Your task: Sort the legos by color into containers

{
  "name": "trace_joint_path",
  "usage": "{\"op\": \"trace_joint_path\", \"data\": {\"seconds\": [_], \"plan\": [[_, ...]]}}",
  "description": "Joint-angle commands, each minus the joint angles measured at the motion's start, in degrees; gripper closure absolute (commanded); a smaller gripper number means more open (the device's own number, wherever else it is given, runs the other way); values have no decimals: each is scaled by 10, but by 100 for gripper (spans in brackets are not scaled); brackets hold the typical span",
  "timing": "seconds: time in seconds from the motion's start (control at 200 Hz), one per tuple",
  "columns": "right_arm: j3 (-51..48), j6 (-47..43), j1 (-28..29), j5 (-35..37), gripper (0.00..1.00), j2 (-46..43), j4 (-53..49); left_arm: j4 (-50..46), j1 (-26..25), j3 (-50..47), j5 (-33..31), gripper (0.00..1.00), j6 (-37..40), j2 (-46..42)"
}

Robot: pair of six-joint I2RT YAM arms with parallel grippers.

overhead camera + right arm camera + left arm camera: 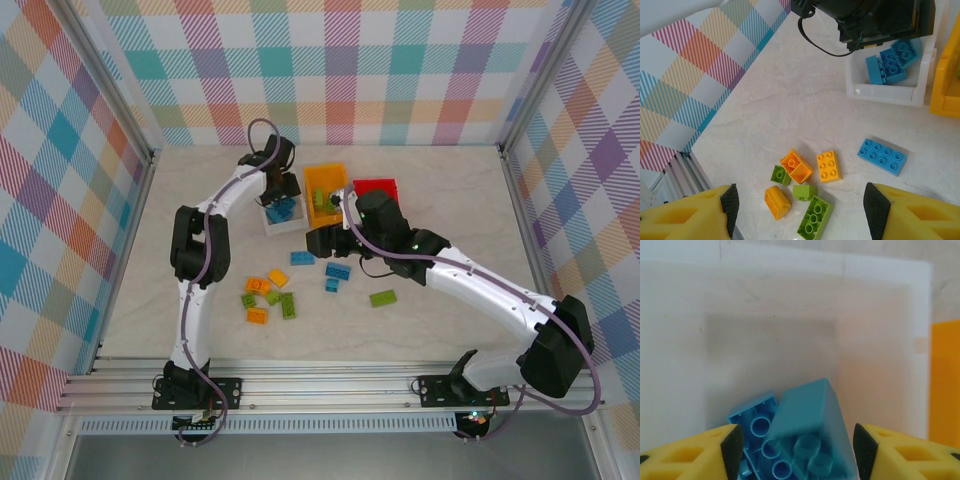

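Observation:
My left gripper (280, 203) hangs open inside the white bin (268, 225). In the left wrist view two blue bricks (805, 440) lie between its fingers (733, 447), one tipped over the other. My right gripper (318, 242) stands open above the table, nothing between its fingers (875, 210). Below it lies a cluster of orange bricks (828, 166) and green bricks (814, 217), with a flat blue brick (882, 156) to the right. The orange bin (325, 178) holds green bricks (322, 198). The red bin (376, 186) is partly hidden by the right arm.
Loose blue bricks (338, 270) and one green brick (383, 298) lie mid-table beside the right arm. The cluster (265, 298) sits near the left arm's link. Checked walls close in the table on three sides; a metal rail (320, 385) runs along the near edge.

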Motion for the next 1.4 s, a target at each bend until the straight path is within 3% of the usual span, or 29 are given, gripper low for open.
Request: {"op": "trace_joint_path", "data": {"seconds": [0.0, 0.17, 0.445, 0.585, 0.82, 0.995, 1.225, 1.395], "plan": [[-14, 2, 3, 9, 31, -21, 17, -2, 5, -17, 5, 36, 1, -48], [-34, 10, 2, 30, 31, -46, 0, 5, 5, -71, -2, 37, -6, -134], [-48, 70, 3, 136, 34, -65, -98, 27, -15, -202, -4, 42, -19, -322], [-53, 113, 9, 172, 37, -55, -148, 34, -69, -276, -1, 41, -10, -439], [-39, 184, 45, 224, 37, -11, -216, 27, -209, -427, -24, 39, -47, -642], [-22, 252, 62, 264, 37, 17, -280, 54, -239, -534, 14, 37, -79, -779], [-61, 461, 60, 309, 27, 6, -383, 75, -241, -600, 57, 34, -107, -828], [-97, 584, 14, 245, 26, 33, -374, 168, -271, -648, 84, 34, -134, -804]]}}
